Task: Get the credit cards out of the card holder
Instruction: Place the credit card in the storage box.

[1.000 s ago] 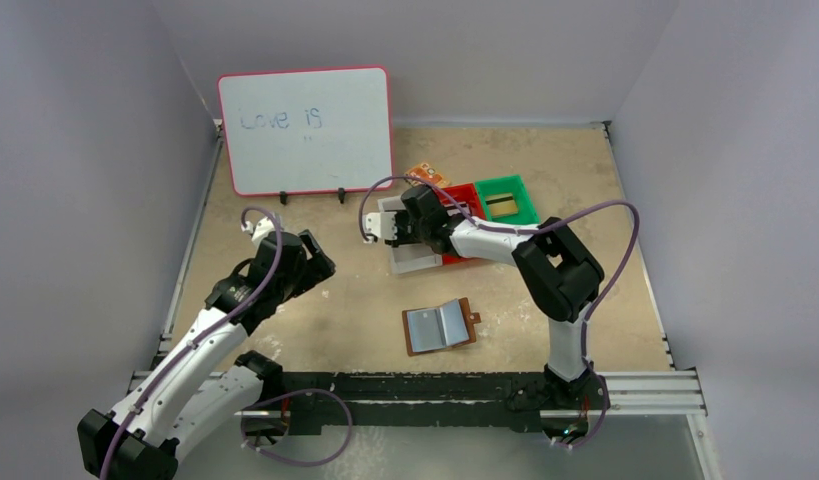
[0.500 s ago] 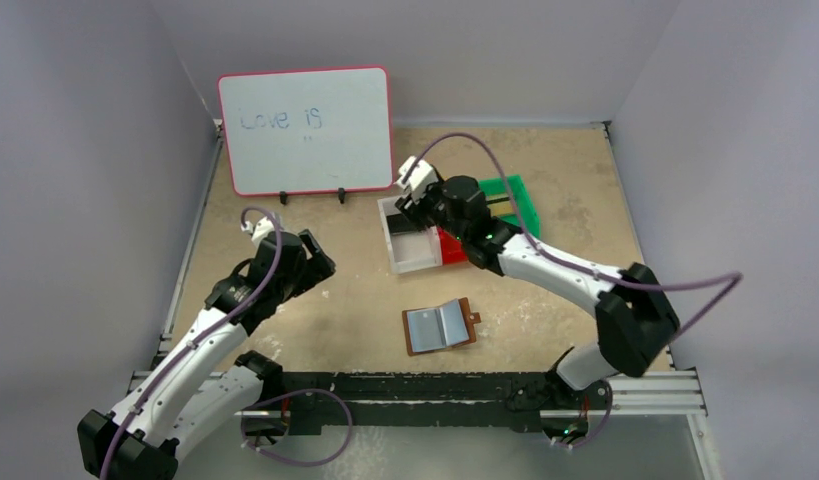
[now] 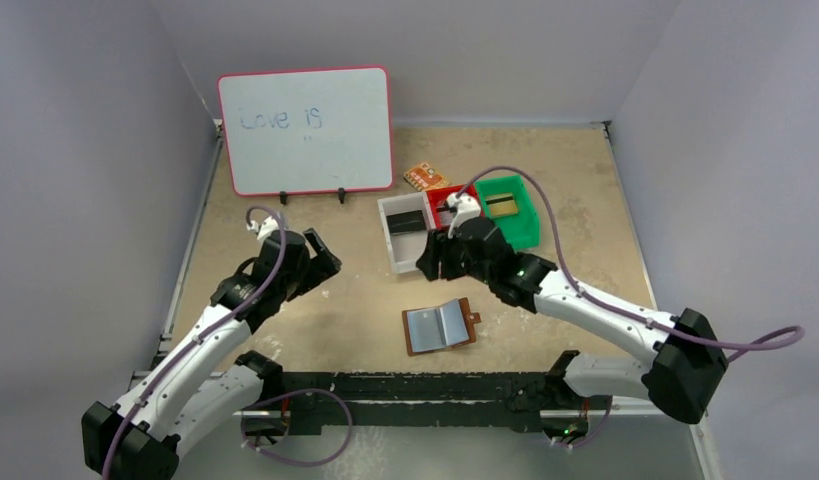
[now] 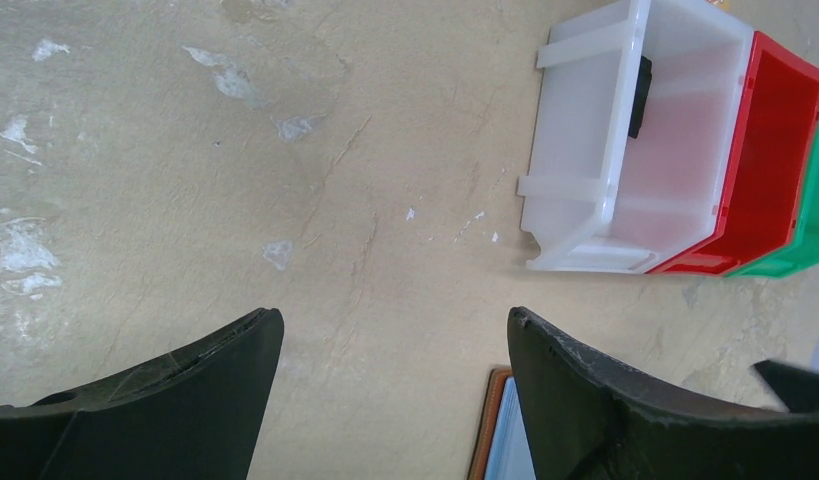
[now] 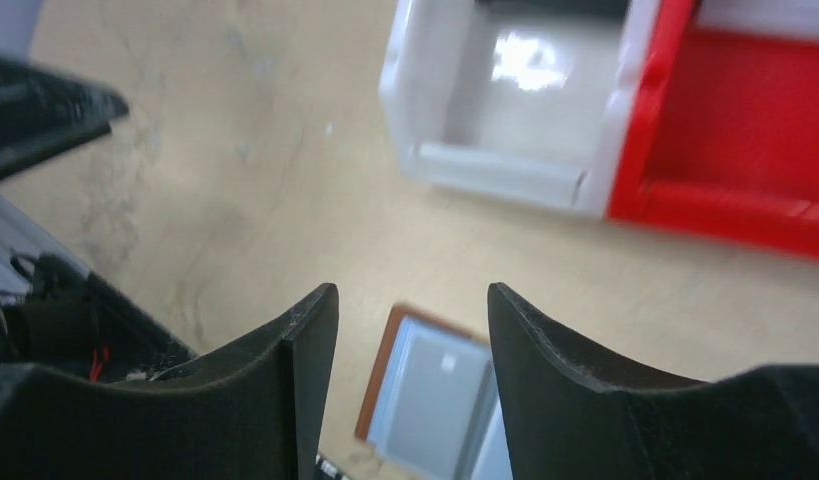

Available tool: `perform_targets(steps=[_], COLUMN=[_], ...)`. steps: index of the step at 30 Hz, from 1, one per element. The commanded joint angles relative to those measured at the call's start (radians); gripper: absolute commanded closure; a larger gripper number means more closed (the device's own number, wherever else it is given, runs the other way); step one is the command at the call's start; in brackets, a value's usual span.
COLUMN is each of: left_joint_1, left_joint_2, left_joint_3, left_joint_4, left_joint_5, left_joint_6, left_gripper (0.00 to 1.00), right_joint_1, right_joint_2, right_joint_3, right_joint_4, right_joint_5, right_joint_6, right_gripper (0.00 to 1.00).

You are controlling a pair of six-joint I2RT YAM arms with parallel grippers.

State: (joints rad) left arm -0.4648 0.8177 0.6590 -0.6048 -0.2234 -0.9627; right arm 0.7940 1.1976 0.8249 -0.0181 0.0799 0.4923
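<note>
Card holder unmoved, right gripper pulled back from white bin, empty

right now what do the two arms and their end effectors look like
Both arms have white link shells with black joint housings: the left arm and right arm. A thin purple cable loops along each. The left end effector and right end effector each have two broad, curved black fingers.
</note>
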Motion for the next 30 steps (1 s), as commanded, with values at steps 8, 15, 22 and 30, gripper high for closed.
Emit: perform_targets(steps=[8, 15, 22, 30], left_joint_1=[0.006, 0.006, 0.006, 0.006], left_joint_2=[0.017, 0.019, 0.018, 0.032], left_joint_3=[-0.028, -0.03, -0.035, -0.035], left_joint_4=[0.095, 0.087, 0.085, 0.09], left_joint_5=[0.038, 0.04, 0.042, 0.056], left_joint_6=[-0.036, -0.036, -0.037, -0.034], left_gripper=[0.16, 0.16, 0.16, 0.17], right_joint_1=[0.35, 0.397, 0.407, 0.409], right_joint_2=[0.084, 0.196, 0.27, 0.356], right_joint_3=[-0.001, 0.008, 0.013, 0.031], right_joint_4=[-0.334, -0.355, -0.344, -0.351], right_joint_5=[0.291, 0.306, 0.307, 0.328], right_joint_6=[0.405, 0.436, 0.434, 0.448], right_gripper=[0.39, 0.37, 0.37, 0.47])
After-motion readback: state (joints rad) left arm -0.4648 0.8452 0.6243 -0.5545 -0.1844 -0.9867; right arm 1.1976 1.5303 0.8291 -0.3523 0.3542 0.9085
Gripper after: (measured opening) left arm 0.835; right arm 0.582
